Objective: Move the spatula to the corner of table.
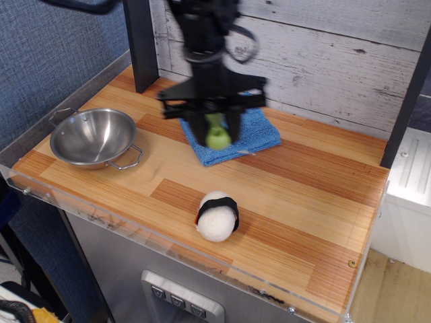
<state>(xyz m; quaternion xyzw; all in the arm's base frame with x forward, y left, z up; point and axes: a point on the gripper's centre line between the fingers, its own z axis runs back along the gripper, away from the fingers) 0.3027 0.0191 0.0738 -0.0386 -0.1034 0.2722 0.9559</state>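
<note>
Nearest the camera is the bench's [283, 256] acrylic front rim, then a rice ball [217, 216] with a dark band sitting out on the planks. Further back on the left there's a steel pan [94, 136], and a blue cloth [259, 131] lying flat in the middle.

The claw [217, 132] hangs over that cloth, closed on the spatula [217, 134]. Only the lime-green handle shows, poking down between the fingers; the grey head is hidden up inside, so I can't tell how it's sitting. It's clear of the bench, up in the air above the cloth's left part.

Handling-wise, my guess is it's a light, stiff plastic toy, nothing fragile. The thick handle is the obvious place to grab, though smooth plastic could twist in the grip if it gets swung quickly.

The far-left corner [131, 75] by the black post [140, 44] looks like the target, well apart from the claw and free for a set-down.

No brands or readable writing anywhere I can see.
</note>
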